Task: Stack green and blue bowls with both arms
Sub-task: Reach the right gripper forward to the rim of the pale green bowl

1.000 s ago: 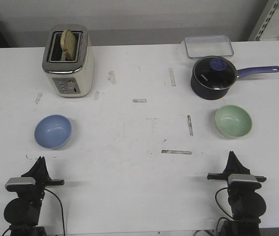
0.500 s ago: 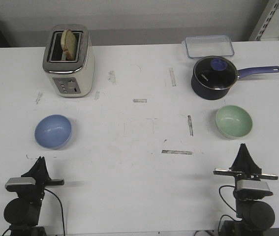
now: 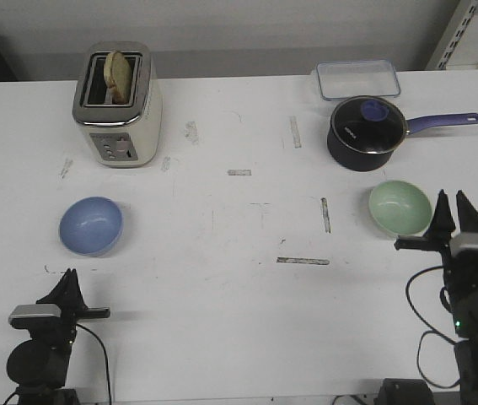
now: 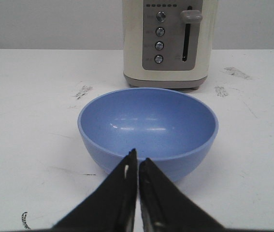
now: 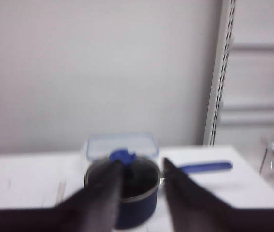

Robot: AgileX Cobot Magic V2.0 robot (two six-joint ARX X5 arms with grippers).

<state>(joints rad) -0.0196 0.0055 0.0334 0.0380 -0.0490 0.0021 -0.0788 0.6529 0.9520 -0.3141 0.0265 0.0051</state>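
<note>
Right tool [image 3: 455, 208] open, just beside green bowl [image 3: 400, 207], right edge of worktop [image 3: 239, 278]. Left tool [image 3: 69, 285] closed, near blue bowl [image 3: 92, 224].

Blue bowl [image 3: 91, 225]: matte periwinkle, upright, empty, lower left of frame. Green bowl [image 3: 400, 207]: pale mint, upright, empty, mid-right; well apart.

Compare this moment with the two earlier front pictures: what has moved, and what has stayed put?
The right gripper has risen almost straight up and opened its fingers; it now stands beside the green bowl without holding it. The left gripper stays parked and shut in front of the blue bowl. Both bowls, the toaster, the saucepan and the clear container have not moved.
</note>
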